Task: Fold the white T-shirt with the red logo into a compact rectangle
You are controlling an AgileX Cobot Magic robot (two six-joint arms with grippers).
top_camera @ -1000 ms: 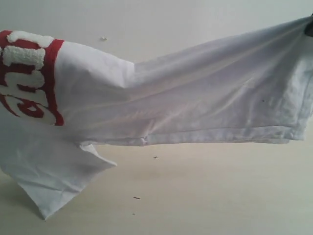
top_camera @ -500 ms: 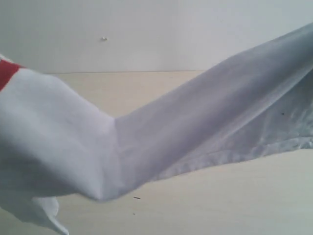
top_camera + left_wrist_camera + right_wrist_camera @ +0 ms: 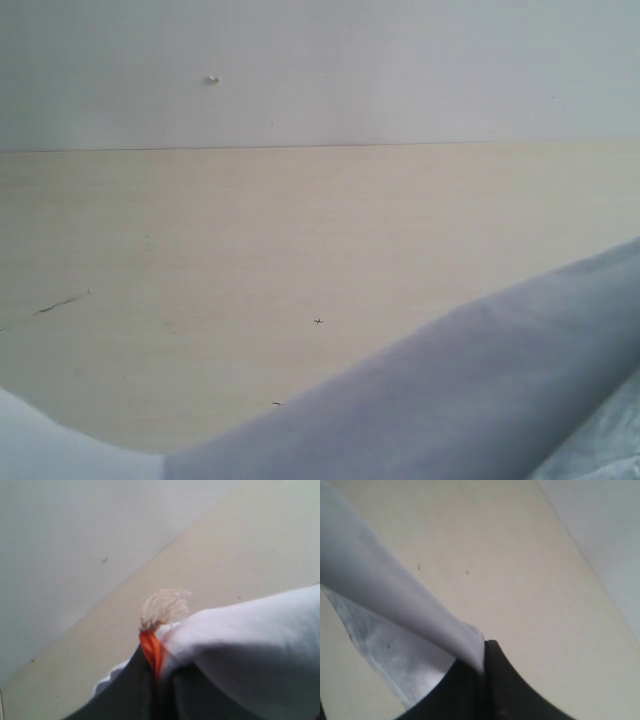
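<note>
Exterior view: the white T-shirt (image 3: 480,390) fills the lower right as one smooth, blurred band of cloth, close to the camera, running from the bottom left up to the right side. Behind it lies the pale wood tabletop (image 3: 300,230), whose far edge meets a white wall (image 3: 350,70). A few small dark specks mark the wood.

In the left wrist view, the left hand (image 3: 156,677) is clamped tight on a bunched fold of the shirt (image 3: 250,640). The dark fingers (image 3: 125,695) leave no gap, and a bit of the shirt's red logo with its fluffy cream lettering (image 3: 162,607) sticks out of the pinch. The cloth here is held up off the tabletop.

In the right wrist view, the right hand (image 3: 484,680) is likewise closed on a thin edge of the shirt (image 3: 385,595). From there the fabric stretches away taut above the wood, with a thinner, translucent layer hanging beside it.
</note>
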